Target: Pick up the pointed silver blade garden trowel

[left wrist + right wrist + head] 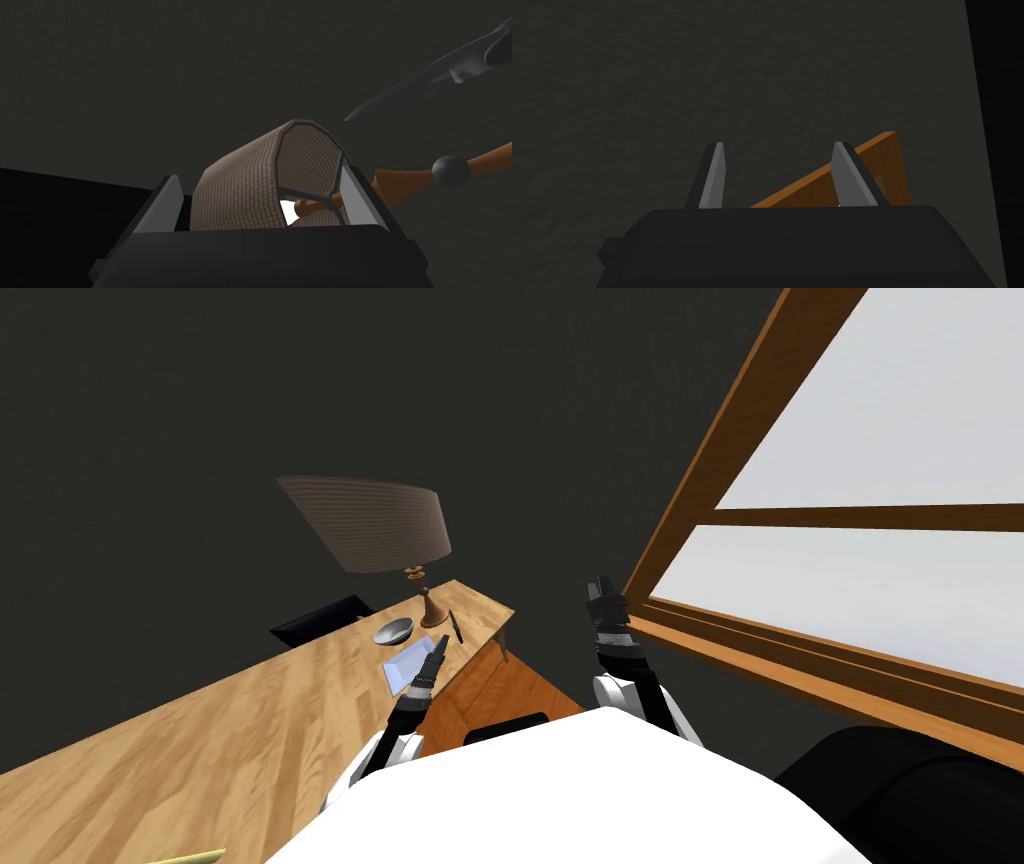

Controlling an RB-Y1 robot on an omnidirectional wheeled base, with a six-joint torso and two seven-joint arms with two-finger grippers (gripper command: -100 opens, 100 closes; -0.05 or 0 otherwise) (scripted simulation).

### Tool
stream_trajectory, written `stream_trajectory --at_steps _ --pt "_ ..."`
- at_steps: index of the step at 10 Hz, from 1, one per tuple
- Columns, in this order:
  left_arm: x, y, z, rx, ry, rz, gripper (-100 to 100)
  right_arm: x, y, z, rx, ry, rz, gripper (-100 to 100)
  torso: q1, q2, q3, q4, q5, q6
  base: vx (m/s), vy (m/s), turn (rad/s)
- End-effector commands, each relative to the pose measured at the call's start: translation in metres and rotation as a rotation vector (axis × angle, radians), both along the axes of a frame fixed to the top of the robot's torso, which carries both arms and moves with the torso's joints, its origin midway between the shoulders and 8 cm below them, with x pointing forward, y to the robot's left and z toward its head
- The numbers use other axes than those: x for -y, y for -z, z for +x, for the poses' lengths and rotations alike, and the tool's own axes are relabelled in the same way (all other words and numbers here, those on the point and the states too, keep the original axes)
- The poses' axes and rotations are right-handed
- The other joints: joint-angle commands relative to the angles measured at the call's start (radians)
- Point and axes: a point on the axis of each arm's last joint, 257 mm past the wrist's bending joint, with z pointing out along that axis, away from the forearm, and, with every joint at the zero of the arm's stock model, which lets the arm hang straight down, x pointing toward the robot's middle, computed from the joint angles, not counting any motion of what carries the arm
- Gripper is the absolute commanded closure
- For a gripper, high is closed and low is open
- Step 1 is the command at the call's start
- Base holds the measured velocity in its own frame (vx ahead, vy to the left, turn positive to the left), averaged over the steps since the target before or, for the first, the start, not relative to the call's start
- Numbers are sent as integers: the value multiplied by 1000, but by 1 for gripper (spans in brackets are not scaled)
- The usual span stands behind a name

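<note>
Trowel (410, 86) by lamp base (400, 182), bowl (393, 632) near, L fingers (167, 202) open, R fingers (714, 175) open

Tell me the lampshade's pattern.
Fine brown-and-beige check on the drum lampshade, best in the left wrist view.

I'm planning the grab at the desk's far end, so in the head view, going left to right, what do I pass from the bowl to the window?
Round grey bowl → turned brown wooden lamp base → slim trowel with pointed grey blade → right gripper → brown wooden window frame.
</note>
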Motion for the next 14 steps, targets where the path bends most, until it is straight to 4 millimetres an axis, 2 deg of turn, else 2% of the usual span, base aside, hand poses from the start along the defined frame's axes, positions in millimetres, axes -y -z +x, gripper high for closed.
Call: stream_trajectory --at_steps 1,3,4,5,7,14 --pt "-4 15 0 -24 -6 29 -100 0 0 0 0 0 0 0 0 0 0 0 0 0 -7 52 -165" --pt "-10 32 0 -43 -10 75 -100 0 0 0 0 0 0 0 -1 0 0 0 0 0 -7 37 -194" --pt "-10 33 2 -26 -3 111 -100 0 0 0 0 0 0 0 -1 0 0 0 0 -1 -3 41 -251" --pt "-15 46 1 -54 -12 120 -100 0 0 0 0 0 0 0 -1 -1 0 0 0 0 -5 41 -161" --pt "-19 53 2 -52 -12 163 -100 0 0 0 0 0 0 0 -2 -1 0 0 0 -1 -2 22 -87" --pt "-55 100 -2 -113 -43 320 -100 0 0 0 0 0 0 0 -1 -1 0 0 0 -1 -6 42 -194"
